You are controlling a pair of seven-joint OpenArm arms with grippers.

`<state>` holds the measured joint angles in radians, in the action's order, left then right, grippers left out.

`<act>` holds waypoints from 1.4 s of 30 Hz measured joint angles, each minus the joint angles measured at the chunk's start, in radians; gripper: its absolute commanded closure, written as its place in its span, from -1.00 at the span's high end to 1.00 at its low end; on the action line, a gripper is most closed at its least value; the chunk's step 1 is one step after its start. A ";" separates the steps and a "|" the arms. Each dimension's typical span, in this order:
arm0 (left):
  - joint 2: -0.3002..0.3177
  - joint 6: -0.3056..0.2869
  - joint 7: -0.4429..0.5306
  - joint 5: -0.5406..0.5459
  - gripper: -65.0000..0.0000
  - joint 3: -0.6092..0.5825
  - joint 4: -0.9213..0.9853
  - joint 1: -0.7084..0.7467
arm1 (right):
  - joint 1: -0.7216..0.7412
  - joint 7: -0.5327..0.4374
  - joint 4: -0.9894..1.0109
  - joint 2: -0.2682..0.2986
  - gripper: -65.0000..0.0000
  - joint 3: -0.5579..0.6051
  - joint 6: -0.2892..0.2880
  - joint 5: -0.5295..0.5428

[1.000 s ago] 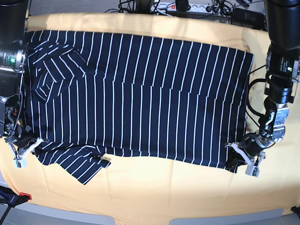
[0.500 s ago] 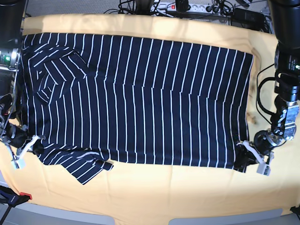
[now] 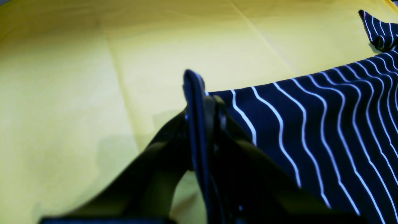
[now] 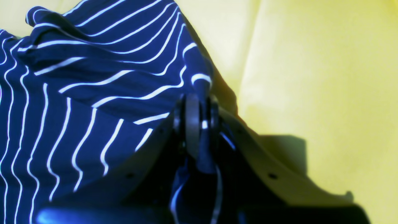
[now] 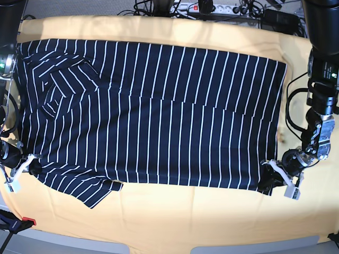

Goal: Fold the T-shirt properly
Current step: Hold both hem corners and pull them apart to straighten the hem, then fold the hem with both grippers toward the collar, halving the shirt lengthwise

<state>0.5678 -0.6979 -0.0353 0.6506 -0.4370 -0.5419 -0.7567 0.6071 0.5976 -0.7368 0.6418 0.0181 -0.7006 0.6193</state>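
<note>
While spread flat, T-shirt [image 5: 153, 111] corners pinched (both clamped tight), left hand [image 5: 276, 179], right hand [image 5: 24, 168].

Left gripper [image 5: 270, 181] fingers clamped, right gripper [image 5: 29, 168] seemingly likewise, arms low

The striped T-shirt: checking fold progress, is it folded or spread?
Mostly spread: the navy, white-striped cloth T-shirt lies flat across the yellow table cover; only the far side, with its sleeve, is folded inward.

Base overhead; wrist views close, low.
</note>
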 measured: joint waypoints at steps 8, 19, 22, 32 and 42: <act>0.008 0.006 -0.183 0.132 -1.00 0.000 -0.082 0.003 | 0.000 0.069 0.000 0.001 -1.00 0.000 0.001 0.047; 0.023 0.006 -0.388 0.209 -1.00 0.000 -0.206 0.000 | -0.161 0.103 -0.213 0.021 -1.00 0.001 0.004 0.044; 0.046 0.005 -0.389 0.216 -1.00 0.000 -0.206 0.000 | -0.190 0.102 -0.249 0.034 -1.00 0.002 0.003 0.047; 0.093 0.005 -0.463 0.337 -1.00 0.000 -0.206 0.020 | -0.208 0.100 -0.251 0.057 -1.00 0.002 0.001 0.051; 0.153 0.004 -0.486 0.432 -1.00 0.000 -0.209 0.020 | -0.208 0.092 -0.251 0.076 -1.00 0.002 -0.001 0.069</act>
<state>0.7204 -0.6937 -0.5217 1.0828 -0.4374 -0.7513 -0.7368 0.3988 0.6891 -0.9882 0.7181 0.0200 -0.7013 0.6884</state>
